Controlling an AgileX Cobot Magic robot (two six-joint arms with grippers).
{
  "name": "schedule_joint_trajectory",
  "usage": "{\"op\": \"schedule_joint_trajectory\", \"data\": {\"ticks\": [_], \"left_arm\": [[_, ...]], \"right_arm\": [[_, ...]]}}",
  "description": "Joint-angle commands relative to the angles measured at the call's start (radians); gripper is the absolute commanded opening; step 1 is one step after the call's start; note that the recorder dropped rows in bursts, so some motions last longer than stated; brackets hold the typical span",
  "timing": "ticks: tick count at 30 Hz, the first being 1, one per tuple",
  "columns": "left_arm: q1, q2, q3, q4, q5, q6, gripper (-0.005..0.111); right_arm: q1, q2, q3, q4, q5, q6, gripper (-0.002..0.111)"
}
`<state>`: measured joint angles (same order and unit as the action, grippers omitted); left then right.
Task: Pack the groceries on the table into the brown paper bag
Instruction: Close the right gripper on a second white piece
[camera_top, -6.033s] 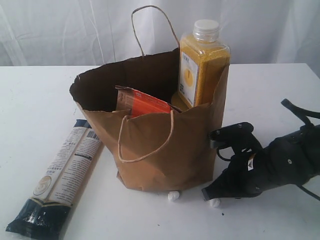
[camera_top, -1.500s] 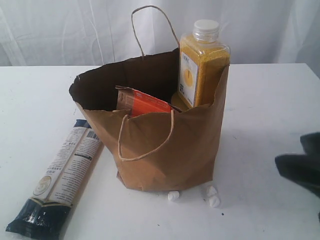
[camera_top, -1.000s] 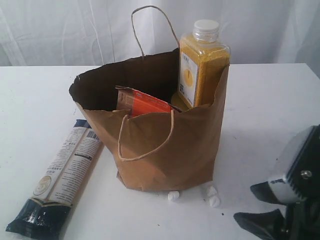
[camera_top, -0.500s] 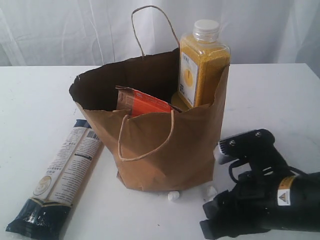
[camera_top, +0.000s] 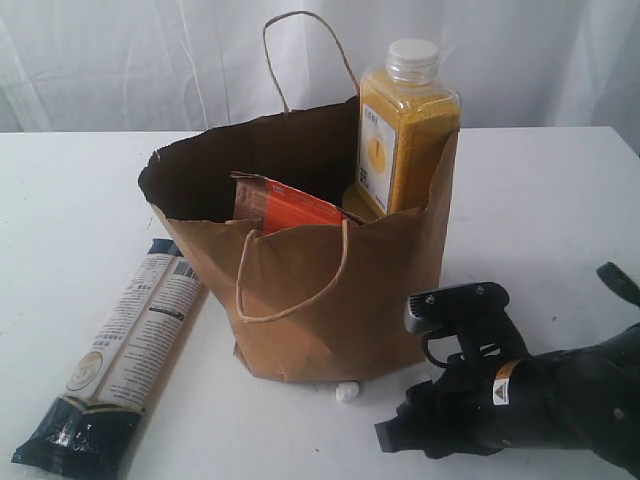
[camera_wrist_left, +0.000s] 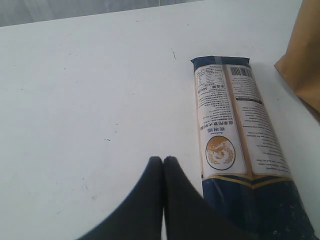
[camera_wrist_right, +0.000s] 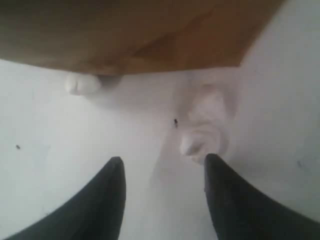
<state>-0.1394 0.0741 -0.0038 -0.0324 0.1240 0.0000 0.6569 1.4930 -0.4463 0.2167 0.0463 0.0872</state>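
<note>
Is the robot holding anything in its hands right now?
No. The left gripper is shut on nothing beside the long packet; the right gripper is open over the table, empty.

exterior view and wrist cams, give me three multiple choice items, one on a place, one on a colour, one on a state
1. Where is the packet?
A. flat on the table, beside the bag
B. inside the bag
C. standing upright

2. What colour is the cap of the bottle?
A. gold
B. white
C. blue

3. How is the left gripper?
A. open
B. shut on the packet
C. shut, empty

Answers:
1 A: it lies along the bag's left side in the exterior view.
2 B: the cap atop the bottle is white.
3 C: its fingers meet with nothing between them, and the packet lies beside them.
</note>
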Motion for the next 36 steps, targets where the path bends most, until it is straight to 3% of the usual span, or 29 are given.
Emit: {"op": "schedule_joint_trajectory", "data": {"ticks": [1,17,22,29,36], "left_arm": [[0.002,-0.005,0.004,-0.008,0.002,0.000,0.000],[0.002,-0.005,0.004,-0.008,0.002,0.000,0.000],[0.002,-0.005,0.004,-0.008,0.002,0.000,0.000],[0.002,-0.005,0.004,-0.008,0.002,0.000,0.000],[0.002,-0.005,0.004,-0.008,0.002,0.000,0.000]], "right_arm": [[-0.041,0.015,-0.010,-0.008,-0.036,0.029,0.046],[-0.052,0.092,-0.021,-0.008,-0.036,0.029,0.046],[-0.052,0.096,-0.021,-0.008,-0.046,0.029,0.033],[-0.052,0.087,-0.021,-0.008,-0.017,0.023,0.000],[-0.048,-0.003,-0.019,-0.008,0.078,0.023,0.000]]}}
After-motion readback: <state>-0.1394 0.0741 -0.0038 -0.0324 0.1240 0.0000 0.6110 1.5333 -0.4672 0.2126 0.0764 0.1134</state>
